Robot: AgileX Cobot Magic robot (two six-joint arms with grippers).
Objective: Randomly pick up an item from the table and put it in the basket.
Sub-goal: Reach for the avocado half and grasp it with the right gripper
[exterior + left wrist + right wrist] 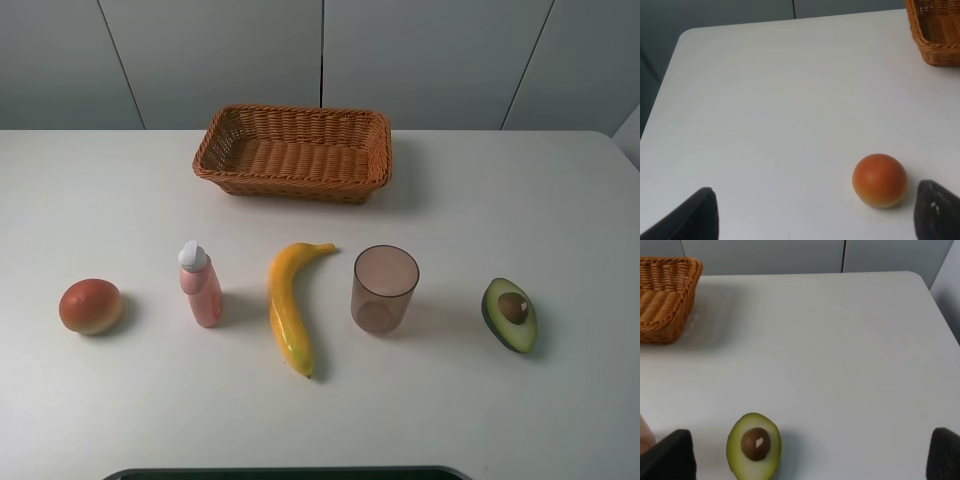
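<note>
- The left gripper (817,215) hangs over the near-left part of the table (520,200). Its two dark fingers (697,217) stand wide apart and touch no object.
- The right gripper (807,457) hangs over the near-right part of the table. Its fingers (670,457) are likewise spread wide and grip no object.
- Five things lie in a row across the table, closer to the near edge than to the far one, each well apart from the next.
- Nearest the left edge sits a round red-orange fruit (90,306). In the left wrist view it lies just beside one fingertip without touching it.
- Next along stands a pink bottle (200,285) with a white cap, upright.
- In the middle of the row lies a yellow banana (288,310), its length running from near to far and its stem end curving toward the basket.
- Then comes a translucent brownish cup (384,290), upright with its mouth open upward.
- The halved avocado (511,314) ends the row, nearest the right edge. It lies cut face up with the brown pit showing, and in the right wrist view it is between the spread fingers but apart from both.
- The basket (290,186) rests near the middle of the far edge, well beyond the row, with its long side along that edge.
</note>
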